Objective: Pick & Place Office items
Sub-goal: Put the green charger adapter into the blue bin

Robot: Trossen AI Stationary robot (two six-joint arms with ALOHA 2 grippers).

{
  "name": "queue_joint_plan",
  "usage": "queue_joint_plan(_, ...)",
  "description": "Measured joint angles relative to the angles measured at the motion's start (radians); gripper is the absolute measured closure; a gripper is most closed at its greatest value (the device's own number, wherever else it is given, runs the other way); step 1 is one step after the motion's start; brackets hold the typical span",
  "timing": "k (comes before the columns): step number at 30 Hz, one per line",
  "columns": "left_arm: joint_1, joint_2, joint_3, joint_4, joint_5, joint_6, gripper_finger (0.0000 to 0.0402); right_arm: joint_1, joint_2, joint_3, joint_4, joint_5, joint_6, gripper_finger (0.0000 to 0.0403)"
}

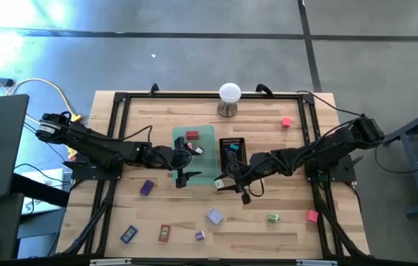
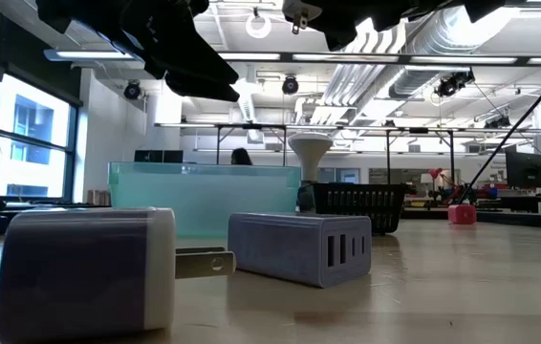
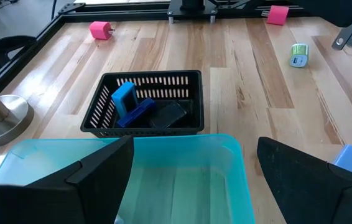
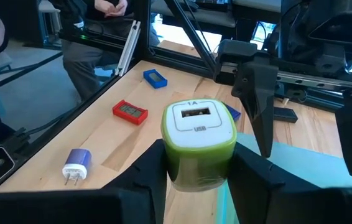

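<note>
The right end effector pinches a green-and-white USB charger between its dark fingers, hanging above the table near the middle, just beside the black mesh tray and the near end of the translucent green tray. The left end effector hovers over the green tray with its fingers spread wide and nothing between them. A blue item and a black one lie in the mesh tray; a red block sits in the green tray. Loose items lie scattered — pink blocks toward the far right corner and right edge, purple, blue and red pieces along the near edge.
</note>
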Motion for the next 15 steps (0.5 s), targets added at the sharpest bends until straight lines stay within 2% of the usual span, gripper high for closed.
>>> queue_joint_plan(15, 0.000, 0.021, -0.001, -0.007, 0.002, -0.002, 0.0071, 0.000, 0.000, 0.000, -0.005, -0.020, 0.000, 0.0276)
